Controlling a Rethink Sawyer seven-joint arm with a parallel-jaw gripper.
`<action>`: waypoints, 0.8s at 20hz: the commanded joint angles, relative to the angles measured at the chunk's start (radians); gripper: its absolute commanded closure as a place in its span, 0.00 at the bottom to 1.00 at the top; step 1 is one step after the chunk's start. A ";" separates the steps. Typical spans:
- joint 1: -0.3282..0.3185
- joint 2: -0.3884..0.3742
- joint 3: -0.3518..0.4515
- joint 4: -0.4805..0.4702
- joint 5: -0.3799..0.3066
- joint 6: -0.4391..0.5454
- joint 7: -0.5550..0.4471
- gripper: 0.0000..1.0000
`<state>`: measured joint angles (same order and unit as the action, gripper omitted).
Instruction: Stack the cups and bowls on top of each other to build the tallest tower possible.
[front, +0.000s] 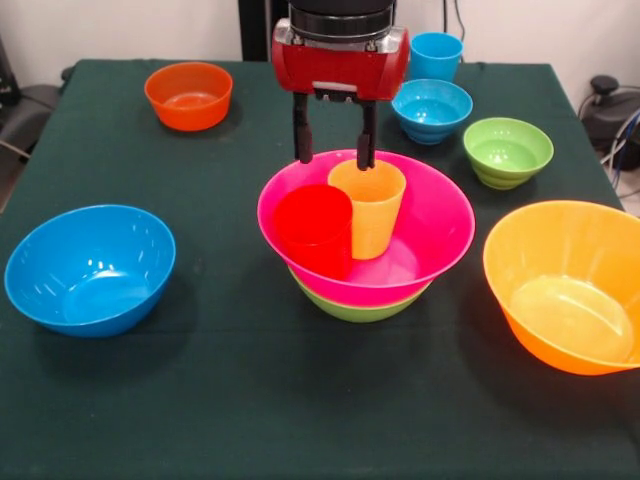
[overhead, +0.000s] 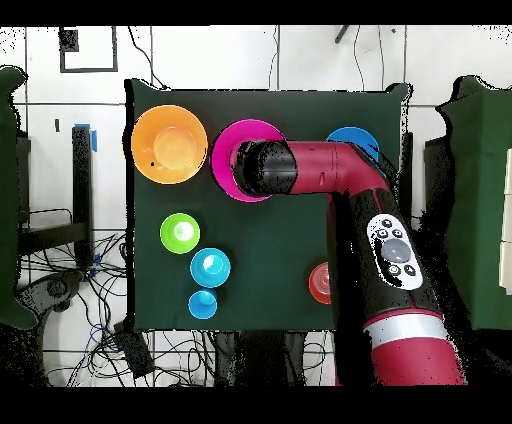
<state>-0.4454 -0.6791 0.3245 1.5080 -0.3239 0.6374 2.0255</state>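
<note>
A large pink bowl (front: 440, 225) sits nested on a medium green bowl (front: 360, 308) at the table's middle. A red cup (front: 315, 232) and a translucent yellow cup (front: 368, 210) stand upright side by side inside the pink bowl. My gripper (front: 335, 162) hangs open and empty over the pink bowl's far rim, just behind the yellow cup. In the overhead view the arm's wrist (overhead: 262, 168) covers the gripper, both cups and much of the pink bowl (overhead: 225, 150). A light blue cup (front: 436, 55) stands at the far right.
The other bowls stand apart around the stack. The large yellow-orange bowl (front: 570, 285) is near right and the medium blue bowl (front: 90, 268) near left. The small orange bowl (front: 188, 95) is far left. The small blue bowl (front: 432, 110) and small green bowl (front: 507, 150) are far right.
</note>
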 joint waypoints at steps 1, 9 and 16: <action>-0.012 0.001 0.071 0.088 0.011 0.112 -0.107 0.00; -0.003 -0.072 0.060 0.174 0.025 0.113 -0.063 0.00; 0.022 -0.144 0.014 0.298 0.029 0.057 0.024 0.00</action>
<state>-0.4499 -0.7907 0.3298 1.6664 -0.3033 0.6536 2.0255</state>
